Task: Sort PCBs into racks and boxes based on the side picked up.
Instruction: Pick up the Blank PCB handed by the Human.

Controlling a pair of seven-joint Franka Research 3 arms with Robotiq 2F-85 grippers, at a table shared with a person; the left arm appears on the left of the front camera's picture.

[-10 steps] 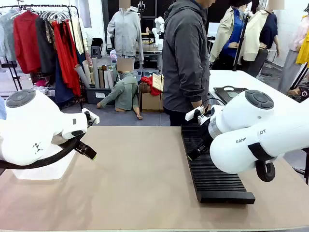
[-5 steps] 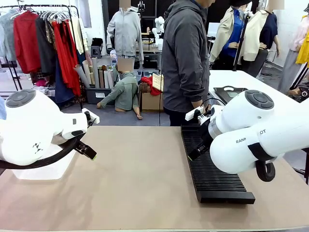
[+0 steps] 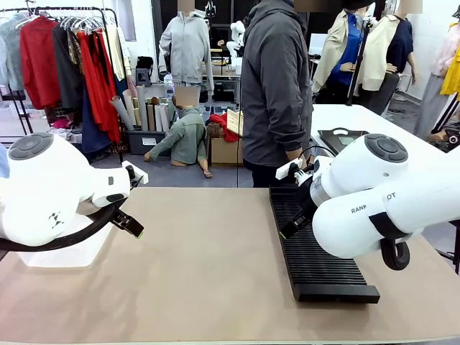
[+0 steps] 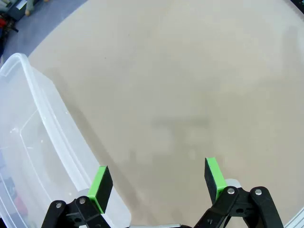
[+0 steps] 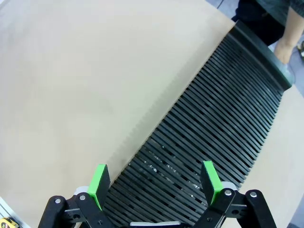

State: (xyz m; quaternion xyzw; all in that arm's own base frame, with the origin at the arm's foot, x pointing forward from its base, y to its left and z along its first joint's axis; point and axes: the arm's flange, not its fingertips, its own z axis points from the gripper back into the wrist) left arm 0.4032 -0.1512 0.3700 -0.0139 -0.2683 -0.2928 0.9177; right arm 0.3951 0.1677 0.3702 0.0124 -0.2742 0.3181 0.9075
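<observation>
No PCBs are in view. The long black slotted rack (image 3: 316, 251) lies on the right of the tan table, running away from me toward the person. My right gripper (image 5: 154, 178) hangs open over the rack's (image 5: 209, 128) near left edge, nothing between its green pads. In the front view the right gripper (image 3: 293, 226) hovers just above the rack's left side. The clear plastic box (image 4: 28, 156) sits at the table's left. My left gripper (image 4: 156, 178) is open beside the box's rim, over bare tabletop. The left gripper (image 3: 129, 223) hangs at the left of the front view.
A person in a grey jacket (image 3: 277, 86) stands at the far edge behind the rack, one hand (image 5: 285, 45) near the rack's far end. A white table with a shallow black tray (image 3: 341, 136) stands behind on the right. The tan tabletop (image 3: 208, 259) stretches between the arms.
</observation>
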